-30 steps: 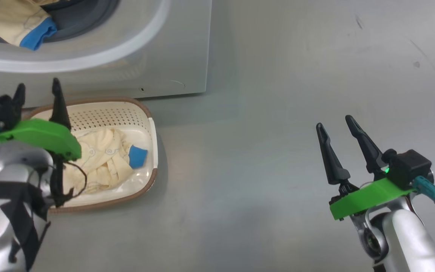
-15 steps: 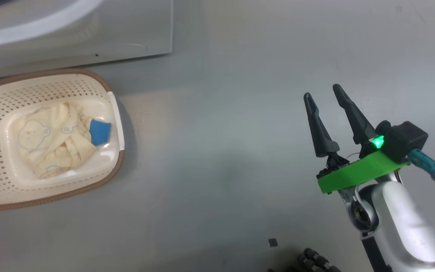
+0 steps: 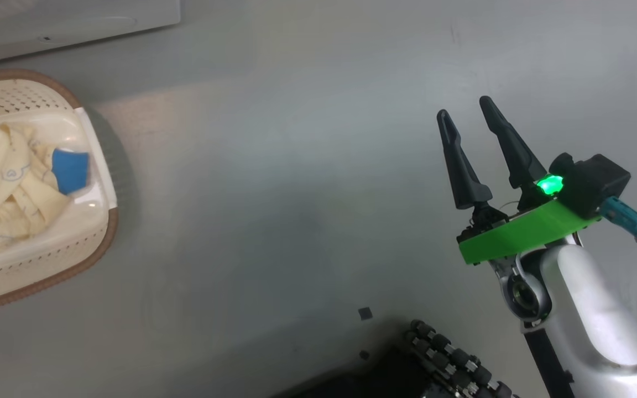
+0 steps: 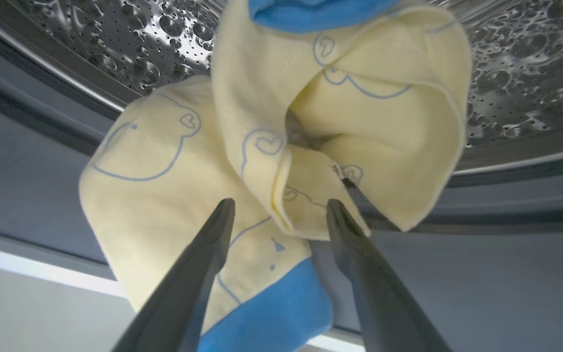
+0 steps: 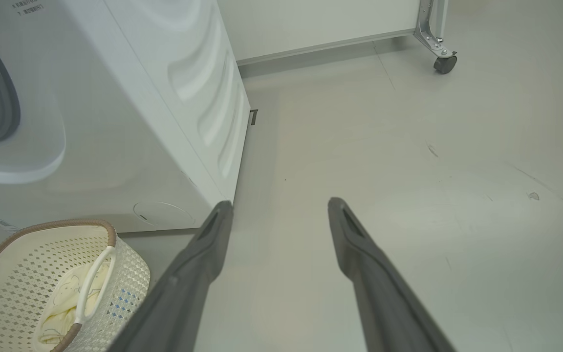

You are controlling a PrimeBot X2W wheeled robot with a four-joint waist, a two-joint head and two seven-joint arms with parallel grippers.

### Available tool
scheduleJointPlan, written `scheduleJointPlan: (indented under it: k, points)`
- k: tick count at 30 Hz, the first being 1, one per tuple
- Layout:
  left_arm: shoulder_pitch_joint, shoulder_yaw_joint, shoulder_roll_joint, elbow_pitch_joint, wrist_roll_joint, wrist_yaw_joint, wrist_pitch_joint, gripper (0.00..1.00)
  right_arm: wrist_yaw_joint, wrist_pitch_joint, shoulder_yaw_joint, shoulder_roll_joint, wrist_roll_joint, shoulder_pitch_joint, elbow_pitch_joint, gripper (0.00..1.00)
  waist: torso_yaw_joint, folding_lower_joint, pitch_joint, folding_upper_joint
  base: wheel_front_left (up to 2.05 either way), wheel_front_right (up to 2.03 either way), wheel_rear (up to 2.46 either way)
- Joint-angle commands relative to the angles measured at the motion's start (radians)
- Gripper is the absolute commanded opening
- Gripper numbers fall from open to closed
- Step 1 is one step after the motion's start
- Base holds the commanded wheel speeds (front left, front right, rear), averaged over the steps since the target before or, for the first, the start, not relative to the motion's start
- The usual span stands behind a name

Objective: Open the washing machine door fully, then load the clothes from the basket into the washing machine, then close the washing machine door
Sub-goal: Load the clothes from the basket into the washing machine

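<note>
At the mouth of the washing machine (image 5: 115, 122), part of the clothes (image 4: 281, 146) lies bunched across the grey door gasket (image 4: 530, 195), one end toward the perforated steel drum (image 4: 516, 73) and a blue cuff (image 4: 271, 318) drooping lowest. More of the same cream-yellow fabric sits heaped in the basket (image 3: 47, 282) on the floor (image 3: 296, 193) just in front of the machine, with a small blue cloth piece (image 3: 69, 170) on its right side.

Such fabric looks thin, light and limp. It should sag from any single hold, and the piece on the sloping gasket may slide outward if it is not pushed deeper. It is neither fragile nor likely to slip from closed fingers, but one flat layer would be hard to pinch. A thick, doubled ridge is the better place to grip: the rolled fold at the middle of the draped piece, or the raised crumple in the basket, away from its perforated wall.

The left gripper (image 4: 281, 205) points into the drum mouth, its two fingers spread wide on either side of that fold and clamping nothing; whether one finger brushes the hem cannot be told. The right gripper (image 3: 464, 106) hovers over bare floor, well apart from the basket, fingers spread and empty, its pale forearm rising from the lower right of the head view.
</note>
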Motion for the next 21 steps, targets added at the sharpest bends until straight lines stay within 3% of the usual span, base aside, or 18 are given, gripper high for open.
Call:
scheduleJointPlan:
  k: [1,8,9,10,11,12,13,21]
  points:
    - [-0.038,0.034,0.075,-0.02,0.015,0.016,0.021,1.0,0.004,-0.01,0.017,-0.001,0.008,-0.004,-0.031,1.0,-0.016,-0.0001,0.021,0.0001,0.0,0.0,0.0]
    - [-0.093,0.025,0.106,-0.012,0.032,0.079,0.138,1.0,0.004,-0.01,0.023,-0.001,0.022,-0.016,-0.033,1.0,-0.026,-0.0001,0.052,0.0001,0.0,0.0,0.0]
    - [-0.098,0.027,0.105,-0.011,0.027,0.087,0.154,0.68,0.004,-0.01,0.025,-0.001,0.023,-0.018,-0.033,1.0,-0.026,-0.0001,0.054,0.0001,0.0,0.0,0.0]
    - [-0.102,0.028,0.106,-0.011,0.024,0.094,0.17,0.46,0.004,-0.01,0.025,-0.001,0.024,-0.02,-0.032,1.0,-0.027,-0.0001,0.056,0.0001,0.0,0.0,0.0]
    - [-0.105,0.024,0.108,-0.01,0.026,0.101,0.188,0.36,0.004,-0.01,0.026,-0.001,0.025,-0.022,-0.032,1.0,-0.028,-0.0001,0.058,0.0001,0.0,0.0,0.0]
    - [-0.109,0.023,0.11,-0.011,0.025,0.108,0.205,0.04,0.004,-0.01,0.028,-0.001,0.027,-0.024,-0.032,1.0,-0.029,-0.0001,0.06,0.0001,0.0,0.0,0.0]
    - [-0.113,0.022,0.112,-0.013,0.024,0.114,0.22,0.0,0.004,-0.01,0.029,-0.001,0.029,-0.026,-0.033,1.0,-0.03,-0.0001,0.063,0.0001,0.0,0.0,0.0]
    - [-0.13,0.003,0.136,-0.074,0.039,0.123,0.264,0.0,0.004,-0.01,0.03,-0.001,0.04,-0.033,-0.035,1.0,-0.03,-0.0001,0.077,0.0001,0.0,0.0,0.0]
